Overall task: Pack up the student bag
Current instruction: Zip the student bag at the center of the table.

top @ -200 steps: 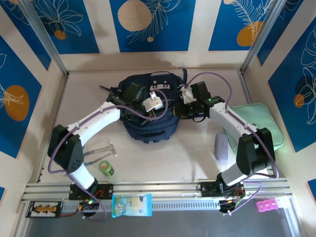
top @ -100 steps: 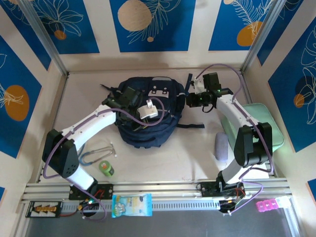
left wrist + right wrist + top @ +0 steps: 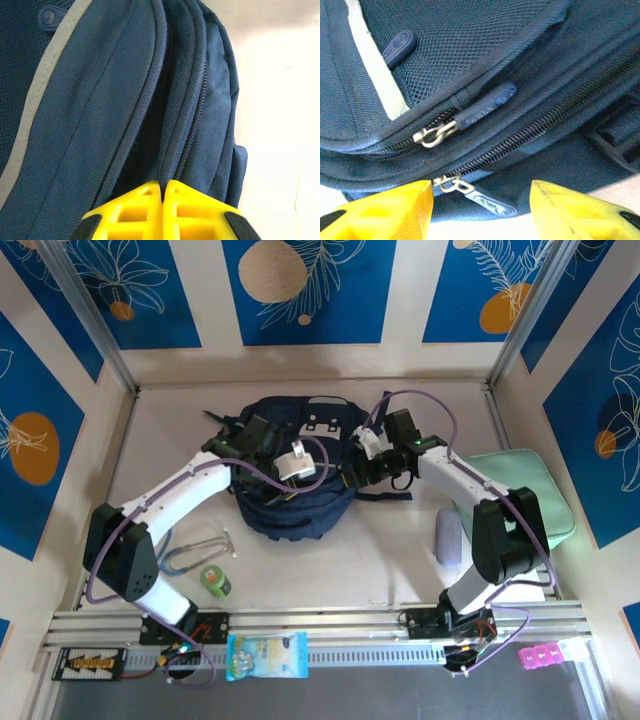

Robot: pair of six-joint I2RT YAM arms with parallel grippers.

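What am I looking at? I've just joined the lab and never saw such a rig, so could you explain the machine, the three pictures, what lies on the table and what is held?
These are two white-and-black robot arms, the left arm and the right arm, bolted at the near edge of a pale table. The overhead picture comes from a fixed camera above them; the two close-ups come from cameras on their wrists. Both arms reach over a large navy-blue fabric backpack. Beside it lie a mint-green flat case, a small green roll and a lilac oblong object. The left gripper is shut at a zip seam; whether it pinches fabric I cannot tell. The right gripper is open, a dark zip pull between its fingers, holding nothing.
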